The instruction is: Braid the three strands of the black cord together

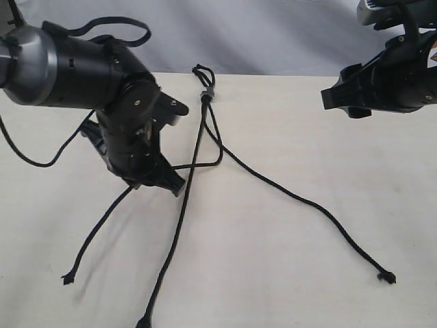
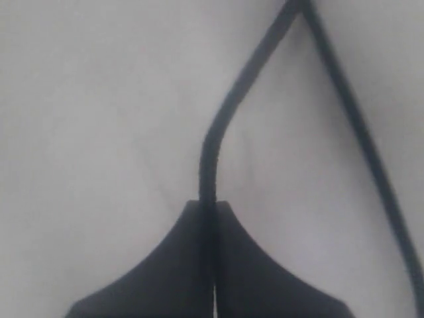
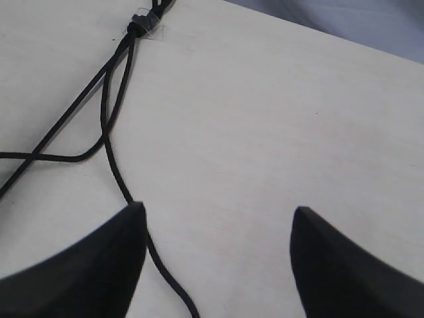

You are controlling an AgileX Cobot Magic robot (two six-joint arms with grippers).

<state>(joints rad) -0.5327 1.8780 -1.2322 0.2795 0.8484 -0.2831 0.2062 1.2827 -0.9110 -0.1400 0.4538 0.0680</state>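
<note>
**Braid not begun: one strand gripped**

The left gripper (image 2: 207, 215) is clamped on one strand (image 2: 207, 172), which runs straight out from between its closed jaws. The right gripper (image 3: 215, 222) stands apart and empty, and is well clear of the other strands. The black cord (image 1: 205, 106) lies on the table (image 1: 307, 287), its three strands fanned out from the grey band (image 1: 207, 95) with one loose crossing. I judge that all the plaiting remains.

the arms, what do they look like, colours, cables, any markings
Both are matte black with silver-grey joint housings. Thin black cables loop above and below the left arm. The right arm bears a small orange-and-white label. The left gripper and right gripper have black tapering fingers.
</note>
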